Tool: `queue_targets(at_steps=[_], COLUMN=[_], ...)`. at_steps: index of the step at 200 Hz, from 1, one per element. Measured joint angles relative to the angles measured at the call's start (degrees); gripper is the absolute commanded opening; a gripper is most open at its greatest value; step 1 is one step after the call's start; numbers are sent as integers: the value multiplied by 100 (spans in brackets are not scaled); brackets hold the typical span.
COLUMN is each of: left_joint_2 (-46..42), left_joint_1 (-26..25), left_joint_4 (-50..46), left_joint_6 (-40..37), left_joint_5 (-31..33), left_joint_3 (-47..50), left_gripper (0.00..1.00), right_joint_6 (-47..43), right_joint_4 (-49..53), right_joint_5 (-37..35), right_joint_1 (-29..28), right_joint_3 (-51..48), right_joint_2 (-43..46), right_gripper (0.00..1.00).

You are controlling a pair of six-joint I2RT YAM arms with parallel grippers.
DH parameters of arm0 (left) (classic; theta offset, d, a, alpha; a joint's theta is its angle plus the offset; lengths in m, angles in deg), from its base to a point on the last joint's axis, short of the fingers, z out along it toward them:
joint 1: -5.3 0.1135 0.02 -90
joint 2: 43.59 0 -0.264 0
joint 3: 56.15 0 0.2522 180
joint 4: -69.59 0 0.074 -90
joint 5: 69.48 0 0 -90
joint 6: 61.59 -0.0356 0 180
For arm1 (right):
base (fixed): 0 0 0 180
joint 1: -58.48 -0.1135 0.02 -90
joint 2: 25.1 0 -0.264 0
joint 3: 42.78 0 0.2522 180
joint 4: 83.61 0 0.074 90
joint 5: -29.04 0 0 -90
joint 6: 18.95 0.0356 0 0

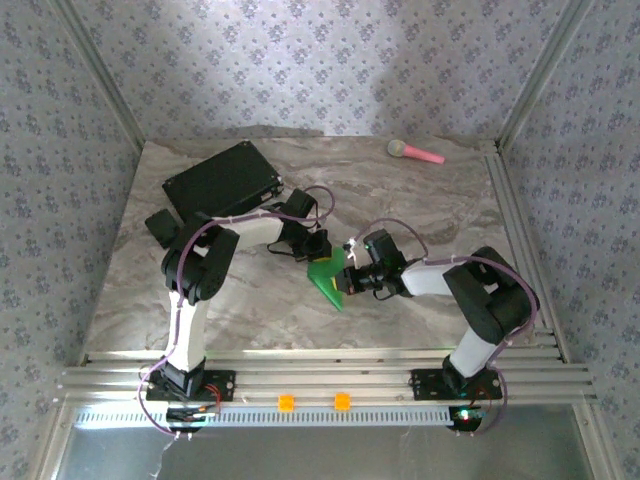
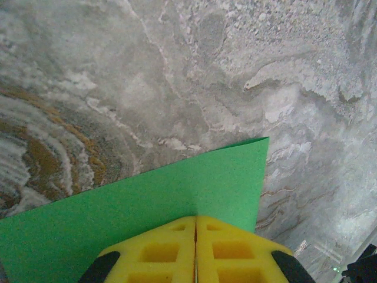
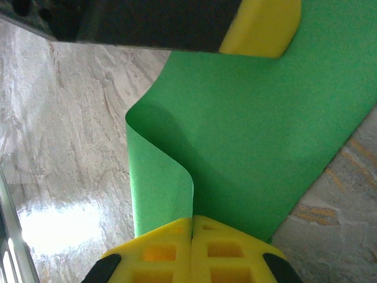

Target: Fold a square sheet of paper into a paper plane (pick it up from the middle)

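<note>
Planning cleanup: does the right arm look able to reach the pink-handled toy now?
Probably not yet: the right gripper is shut on the green paper, which the left gripper only presses down, and the pink-handled toy lies far off.

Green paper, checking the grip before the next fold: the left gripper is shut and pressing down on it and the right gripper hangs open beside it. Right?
One thing is off. The right gripper is not open: the right wrist view shows it shut on the green paper, which curls upward there. The left gripper is shut and pressing down on it, as you said.
</note>
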Motion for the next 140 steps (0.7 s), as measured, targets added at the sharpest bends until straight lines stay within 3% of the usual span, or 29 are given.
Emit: queue_targets(at_steps=[140], left_joint_2=[0], left_joint_1=[-2], left_joint_4=[2], left_joint_6=[0], left_joint_5=[0], left_joint_3=[0], left_gripper=[8], right_joint_6=[-2], right_joint_4=[76], right_joint_5=[-68], right_joint_1=[-48], right_joint_3=[4], right_joint_2=[-33], right_gripper=[0])
